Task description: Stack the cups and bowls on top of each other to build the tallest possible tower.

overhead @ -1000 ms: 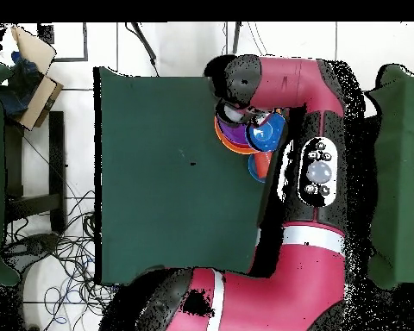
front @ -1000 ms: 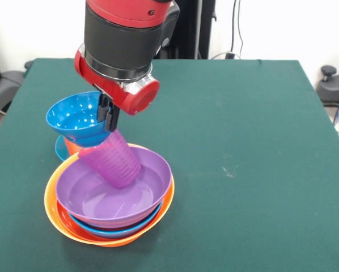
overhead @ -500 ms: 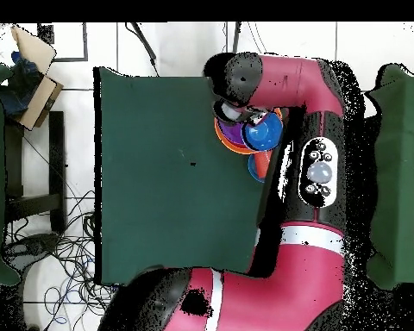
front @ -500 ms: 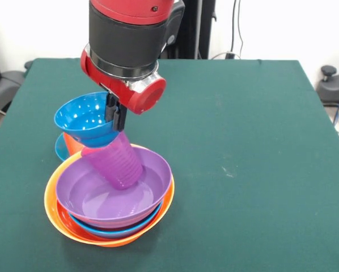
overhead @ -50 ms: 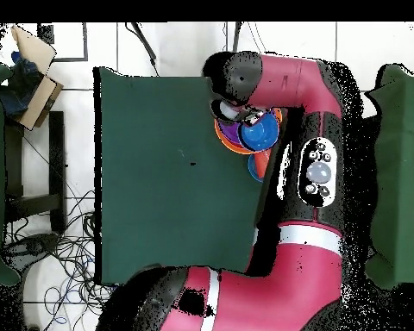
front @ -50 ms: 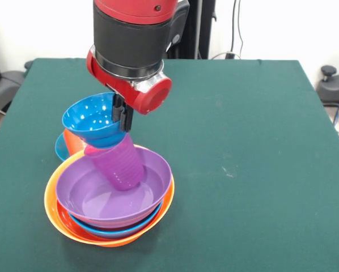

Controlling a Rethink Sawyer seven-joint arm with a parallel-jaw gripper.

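A green tabletop (front @ -50 ms: 243, 124) against a white wall. The pincer (front @ -50 ms: 123, 118) is clamped on the rim of a dark blue bowl (front @ -50 ms: 94, 122), held in the air. Just below it, a purple cup (front @ -50 ms: 115, 164) leans tilted inside the purple bowl (front @ -50 ms: 152, 187) of the tower (front @ -50 ms: 110, 212), which nests in a light blue bowl (front @ -50 ms: 115, 231) and the big orange bowl (front @ -50 ms: 53, 212). Behind the pincer, a small orange and blue pile (front @ -50 ms: 64, 146) waits. Stacking looks roughly half finished; other cups are hidden.
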